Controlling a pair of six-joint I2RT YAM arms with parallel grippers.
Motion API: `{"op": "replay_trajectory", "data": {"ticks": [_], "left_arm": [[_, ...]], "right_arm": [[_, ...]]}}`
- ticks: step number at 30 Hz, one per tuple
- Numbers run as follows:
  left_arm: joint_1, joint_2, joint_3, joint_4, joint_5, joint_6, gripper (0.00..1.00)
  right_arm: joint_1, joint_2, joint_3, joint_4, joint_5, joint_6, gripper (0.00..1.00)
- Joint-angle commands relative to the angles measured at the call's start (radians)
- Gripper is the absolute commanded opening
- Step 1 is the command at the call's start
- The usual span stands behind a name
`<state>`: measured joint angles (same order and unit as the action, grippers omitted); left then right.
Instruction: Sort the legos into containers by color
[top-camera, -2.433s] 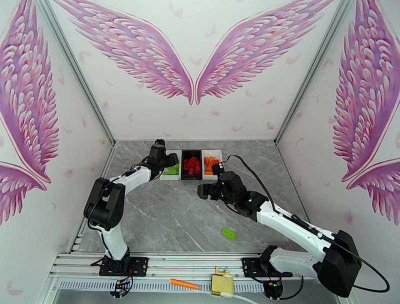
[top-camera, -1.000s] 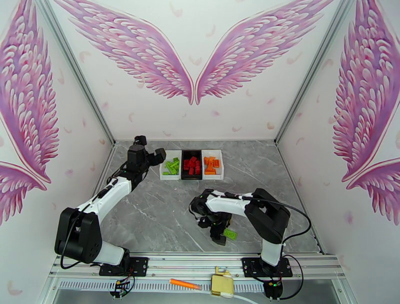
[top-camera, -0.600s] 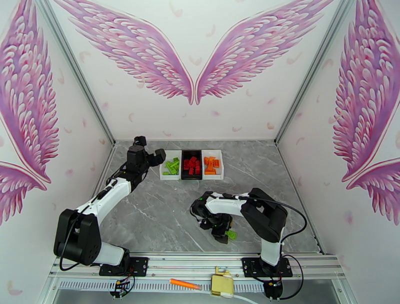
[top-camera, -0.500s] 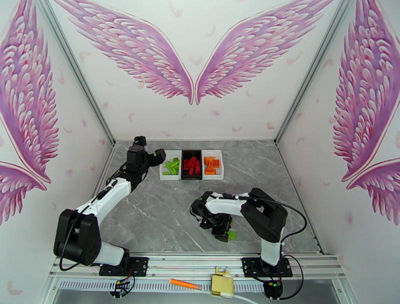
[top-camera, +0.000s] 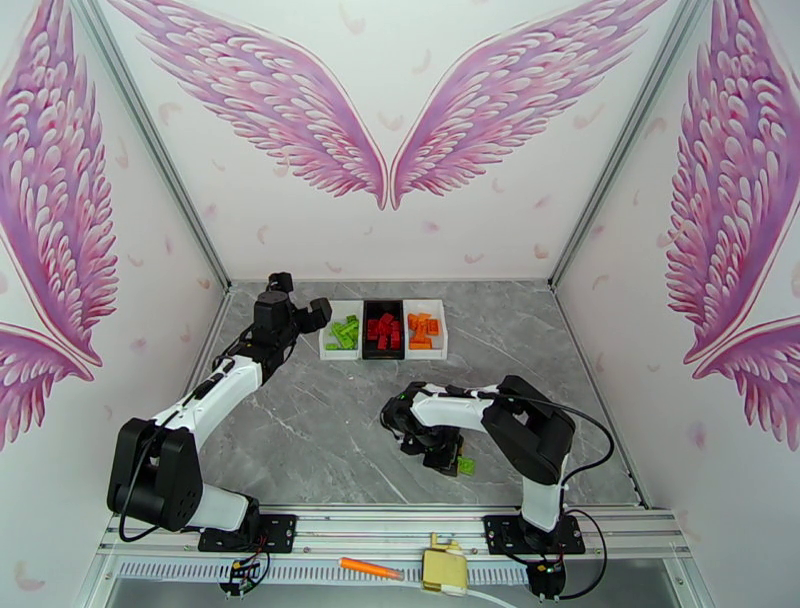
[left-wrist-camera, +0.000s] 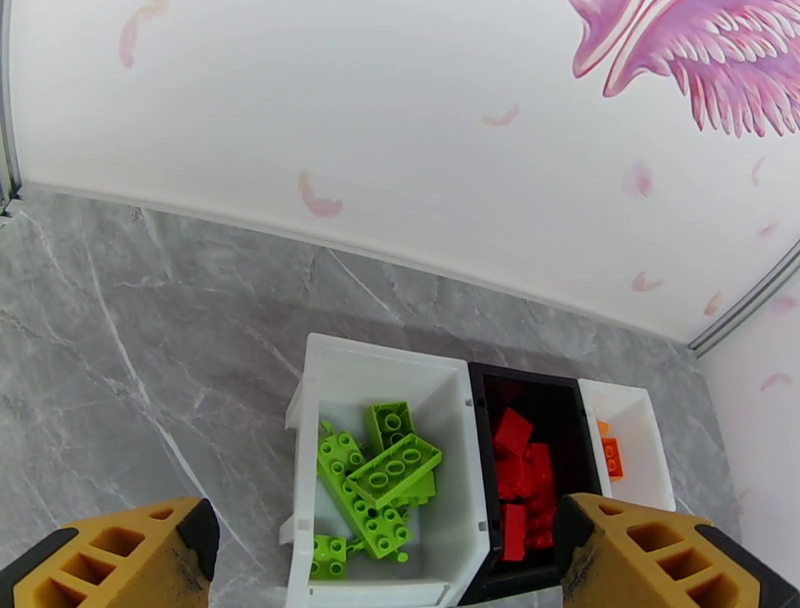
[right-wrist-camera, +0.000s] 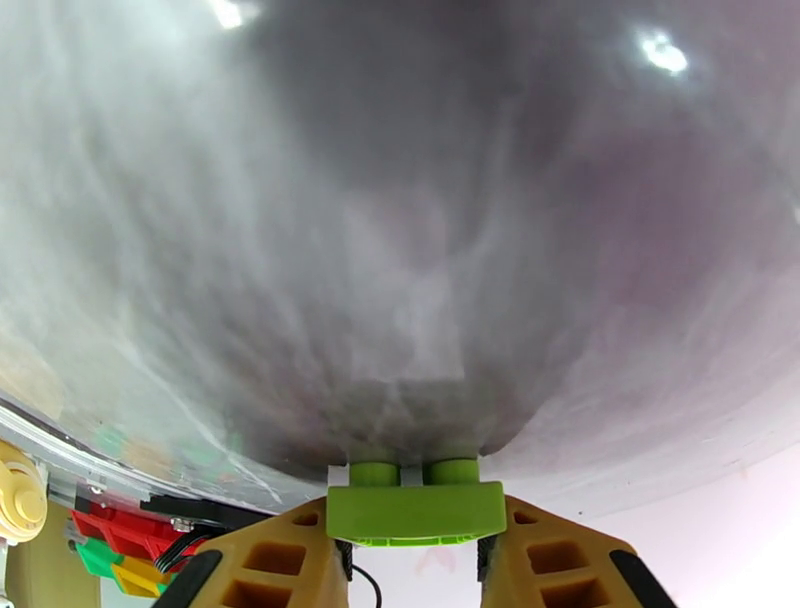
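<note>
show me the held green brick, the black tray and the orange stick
green brick (right-wrist-camera: 415, 512): right wrist view, its side face
black tray (left-wrist-camera: 483, 450): left wrist view, its left wall
orange stick (top-camera: 370, 569): top view, mid-barrel

lime green legos (left-wrist-camera: 385, 470) sit in a white tray (left-wrist-camera: 380, 372), red legos (left-wrist-camera: 525, 470) in a black tray (left-wrist-camera: 530, 380), orange legos (left-wrist-camera: 610, 458) in a second white tray (left-wrist-camera: 628, 410); one lime green lego (right-wrist-camera: 415, 510) sits between ochre fingers (right-wrist-camera: 270, 560); the table (left-wrist-camera: 150, 300) is veined grey.

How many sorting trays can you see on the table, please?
3, side by side at the table's far end: left white tray, black tray in the middle, right white tray.
</note>
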<state>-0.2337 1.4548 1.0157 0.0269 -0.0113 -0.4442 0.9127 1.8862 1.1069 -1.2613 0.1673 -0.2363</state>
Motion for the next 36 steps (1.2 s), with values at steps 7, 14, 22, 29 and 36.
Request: {"op": "replay_trajectory", "data": {"ticks": [7, 14, 22, 29, 36], "left_arm": [[0.000, -0.071, -0.043, -0.017, 0.017, 0.033, 0.92], [-0.003, -0.141, -0.098, -0.055, -0.007, 0.054, 0.92], [-0.032, -0.252, -0.256, -0.034, -0.012, 0.098, 0.92], [-0.057, -0.333, -0.338, -0.027, 0.035, 0.136, 0.93], [-0.075, -0.431, -0.397, -0.079, 0.030, 0.182, 0.92]], "right_arm": [[-0.040, -0.153, 0.098, 0.155, -0.070, 0.010, 0.31], [-0.079, -0.219, 0.147, 0.394, -0.102, 0.054, 0.29], [-0.150, -0.246, 0.129, 0.860, -0.166, 0.236, 0.28], [-0.179, -0.121, 0.216, 1.089, -0.080, 0.335, 0.27], [-0.201, 0.078, 0.416, 1.173, -0.082, 0.413, 0.26]]}}
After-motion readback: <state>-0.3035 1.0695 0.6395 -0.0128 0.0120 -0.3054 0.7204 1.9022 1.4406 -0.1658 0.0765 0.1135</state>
